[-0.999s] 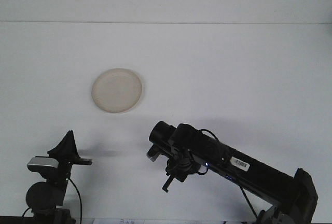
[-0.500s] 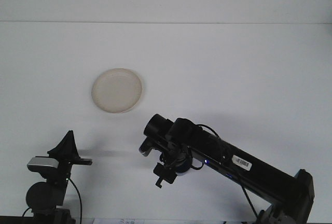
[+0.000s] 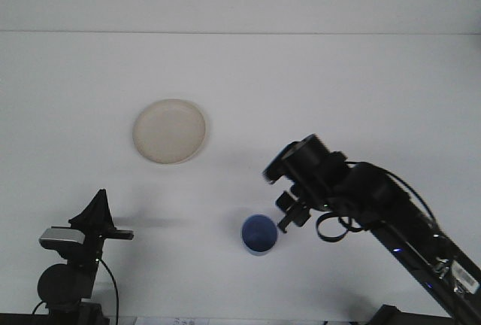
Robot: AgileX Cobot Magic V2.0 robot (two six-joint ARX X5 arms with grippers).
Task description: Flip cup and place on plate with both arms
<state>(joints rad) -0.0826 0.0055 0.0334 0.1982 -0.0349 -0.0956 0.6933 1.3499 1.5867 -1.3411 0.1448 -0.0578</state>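
White counter holds a small blue cup, mouth up, near a round cream plate; the right gripper's fingers seem apart, holding nothing.

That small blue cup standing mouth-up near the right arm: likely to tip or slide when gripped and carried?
The small blue cup looks short and wide-mouthed, so it probably stands fairly stable. It seems thin-walled, likely light, and may slide on the smooth white table if nudged. Its round rim could slip from the right gripper.
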